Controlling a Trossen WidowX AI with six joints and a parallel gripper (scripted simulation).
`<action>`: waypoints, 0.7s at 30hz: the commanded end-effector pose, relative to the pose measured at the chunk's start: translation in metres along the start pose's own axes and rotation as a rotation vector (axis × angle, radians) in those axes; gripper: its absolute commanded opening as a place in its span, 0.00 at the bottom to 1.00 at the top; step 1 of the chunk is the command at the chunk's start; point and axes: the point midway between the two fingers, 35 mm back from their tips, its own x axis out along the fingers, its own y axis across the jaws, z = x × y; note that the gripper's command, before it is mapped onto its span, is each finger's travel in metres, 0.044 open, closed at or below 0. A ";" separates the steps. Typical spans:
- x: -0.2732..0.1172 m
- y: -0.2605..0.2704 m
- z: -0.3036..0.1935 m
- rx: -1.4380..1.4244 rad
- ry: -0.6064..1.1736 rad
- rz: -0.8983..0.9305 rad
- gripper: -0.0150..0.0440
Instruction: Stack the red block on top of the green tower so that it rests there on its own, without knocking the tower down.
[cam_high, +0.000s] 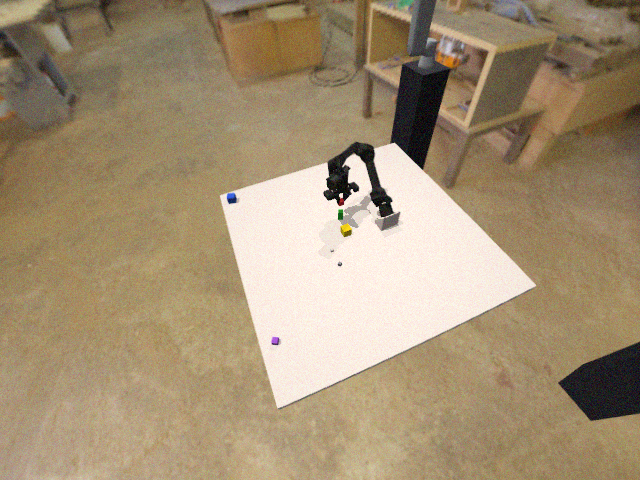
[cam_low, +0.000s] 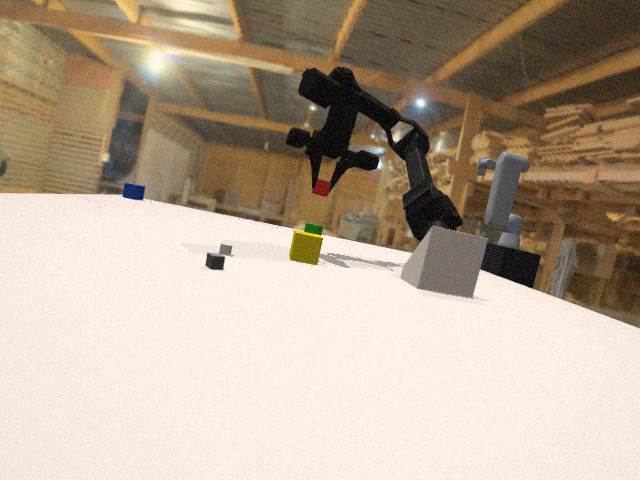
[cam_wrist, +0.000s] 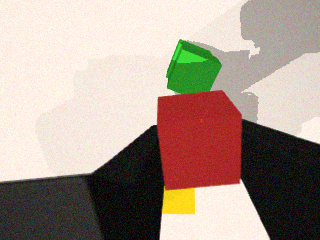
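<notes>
My gripper (cam_high: 340, 200) (cam_low: 321, 187) is shut on the red block (cam_high: 340, 200) (cam_low: 321, 187) (cam_wrist: 199, 140) and holds it in the air. The green tower (cam_high: 340, 213) (cam_low: 313, 228) (cam_wrist: 192, 68) stands upright on the white mat (cam_high: 413, 268) below the held block, a little farther on in the wrist view. In the exterior view only the tower's top shows behind the yellow block (cam_low: 305, 246). There is a clear gap between the red block and the tower top.
A yellow block (cam_high: 345, 229) (cam_wrist: 178, 201) lies close beside the tower. Two small grey cubes (cam_low: 215, 260) (cam_low: 225, 249) lie further forward on the mat. A blue block (cam_high: 231, 197) (cam_low: 133, 191) and a purple block (cam_high: 275, 340) sit at the mat's edges. The arm's grey base (cam_low: 444, 260) stands to the right.
</notes>
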 end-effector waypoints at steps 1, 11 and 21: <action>0.001 -0.005 0.007 -0.013 -0.008 0.000 0.25; 0.031 -0.007 0.007 0.044 -0.019 -0.071 0.25; 0.051 -0.007 0.007 0.046 -0.019 -0.071 0.25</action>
